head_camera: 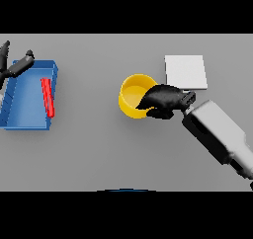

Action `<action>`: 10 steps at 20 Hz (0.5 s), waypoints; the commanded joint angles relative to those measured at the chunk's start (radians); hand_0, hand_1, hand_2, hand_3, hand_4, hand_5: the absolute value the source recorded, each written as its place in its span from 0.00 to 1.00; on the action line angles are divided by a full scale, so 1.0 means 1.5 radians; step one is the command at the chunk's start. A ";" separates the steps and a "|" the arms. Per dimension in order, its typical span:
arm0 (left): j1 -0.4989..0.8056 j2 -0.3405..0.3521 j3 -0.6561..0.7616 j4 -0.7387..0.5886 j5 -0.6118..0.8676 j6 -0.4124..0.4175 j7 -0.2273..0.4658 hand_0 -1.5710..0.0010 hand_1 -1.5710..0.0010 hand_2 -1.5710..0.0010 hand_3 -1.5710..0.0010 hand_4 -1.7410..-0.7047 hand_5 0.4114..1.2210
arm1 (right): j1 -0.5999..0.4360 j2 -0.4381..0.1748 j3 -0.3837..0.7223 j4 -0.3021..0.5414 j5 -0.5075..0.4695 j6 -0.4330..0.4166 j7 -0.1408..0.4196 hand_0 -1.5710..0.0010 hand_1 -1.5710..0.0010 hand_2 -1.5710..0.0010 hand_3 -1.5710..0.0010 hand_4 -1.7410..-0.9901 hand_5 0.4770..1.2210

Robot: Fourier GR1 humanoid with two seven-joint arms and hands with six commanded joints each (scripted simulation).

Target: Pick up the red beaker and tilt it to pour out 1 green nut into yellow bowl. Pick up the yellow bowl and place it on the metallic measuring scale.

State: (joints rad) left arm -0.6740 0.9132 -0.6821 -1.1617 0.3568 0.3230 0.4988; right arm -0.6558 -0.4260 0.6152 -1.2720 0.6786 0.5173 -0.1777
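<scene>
The yellow bowl (134, 96) stands upright on the grey surface (99, 154), and you can use it as the landmark for all the rest. Your right hand (163, 100) is on the bowl's right rim, with dark fingers curled over the edge, so it seems to have the bowl in a grip; I judge this is the grasp for lifting it. I cannot tell if a green nut lies inside, because the inside shows only yellow.

Just to the right of the bowl and a little farther from you lies the pale square scale (185, 71), flat on the surface and apart from the bowl. It is near, so the carry should be short, and the bowl must stay level.

Well to the left of the bowl is a blue tray (24, 112), and the red beaker (47, 97) lies inside it, along its right wall. Your left hand (17, 65) shows at the tray's far left corner, with fingers spread and holding nothing, well away from the bowl so it does not disturb the work.
</scene>
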 commanded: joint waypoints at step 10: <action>-0.002 0.007 0.010 0.009 0.007 -0.011 -0.016 1.00 1.00 1.00 1.00 0.91 0.42 | -0.072 -0.012 -0.031 0.023 -0.025 0.016 0.059 0.06 0.02 0.00 0.19 0.02 1.00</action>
State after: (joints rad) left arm -0.6778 0.9246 -0.6662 -1.1475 0.3674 0.3069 0.4742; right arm -0.7644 -0.4456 0.5676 -1.2377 0.6399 0.5404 -0.0860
